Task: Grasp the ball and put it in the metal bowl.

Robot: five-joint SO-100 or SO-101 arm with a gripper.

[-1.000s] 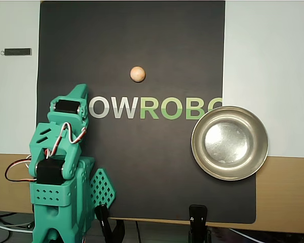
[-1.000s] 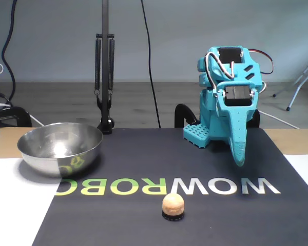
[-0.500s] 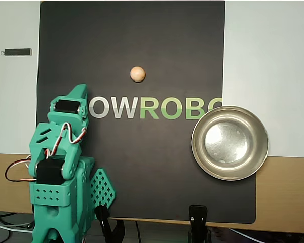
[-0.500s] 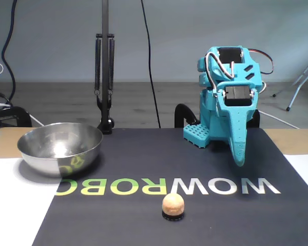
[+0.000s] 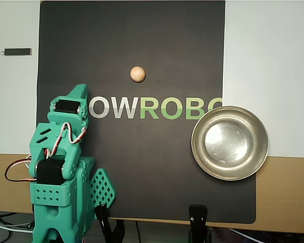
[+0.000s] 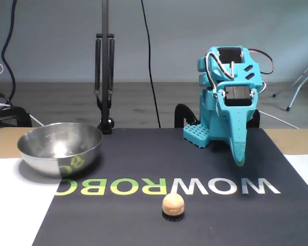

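A green robot arm [image 5: 61,152] sits folded at the edge of a dark mat [image 5: 142,172], its gripper [image 6: 239,156] pointing down with fingers together and nothing held, as the fixed view shows. The ball [image 5: 137,74] rests alone on the mat beyond the printed lettering [image 5: 157,107], apart from the arm and from the metal bowl [image 5: 229,143], which stands empty, straddling the mat's right edge in the overhead view. The grasp appears not yet begun. The next move calls for unfolding the arm, opening the fingers and reaching over the lettering to straddle the ball.
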